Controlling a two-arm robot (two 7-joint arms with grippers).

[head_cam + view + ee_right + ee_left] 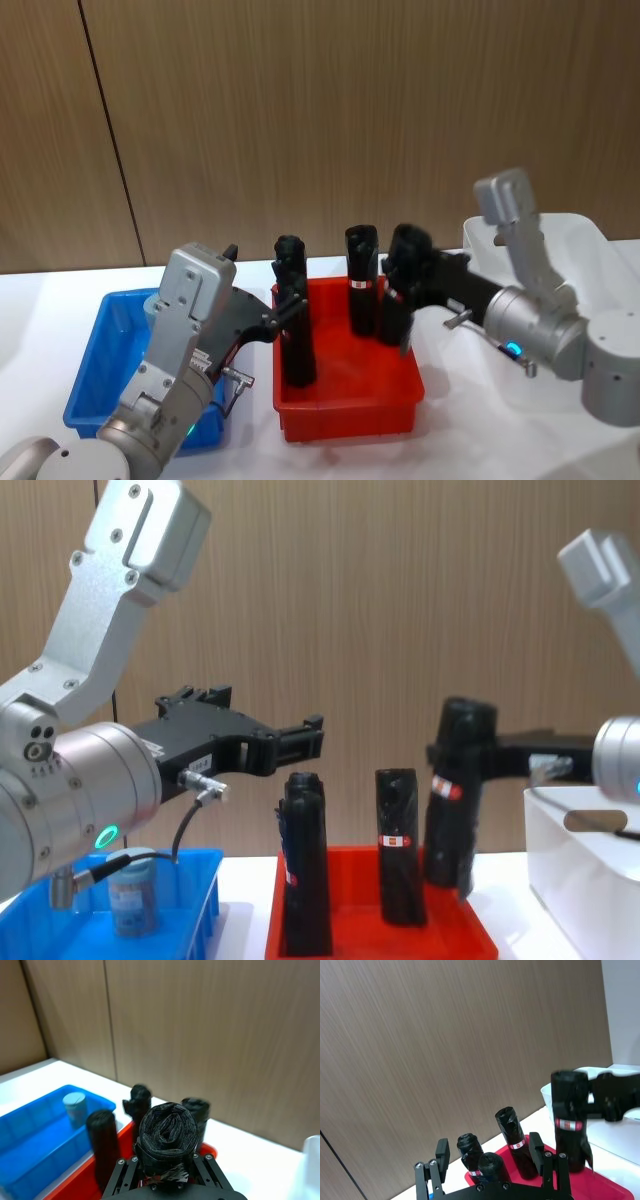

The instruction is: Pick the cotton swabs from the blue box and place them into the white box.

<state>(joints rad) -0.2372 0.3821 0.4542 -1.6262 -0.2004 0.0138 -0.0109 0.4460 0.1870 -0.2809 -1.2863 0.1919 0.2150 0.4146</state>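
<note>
One swab jar [131, 902] is sitting in the blue box [95, 360], far end per right wrist view, w/ its grey-blue lid on; not yet touched. Right gripper [167, 1162] is gripping a black roll [455, 790] upright, lifted above the red tray [345, 400] nr its right edge, beside the white box [585, 880]. That's not a task item, so prob. a wrong pick or clearing. Left gripper [300, 738] is hovering over the tray's left edge, fingers spread, nothing between them, above the other rolls [303, 875]. Judgement: it needs to be swinging back over the blue box to reach the jar; white box is taking nothing yet as far as visible.
</note>
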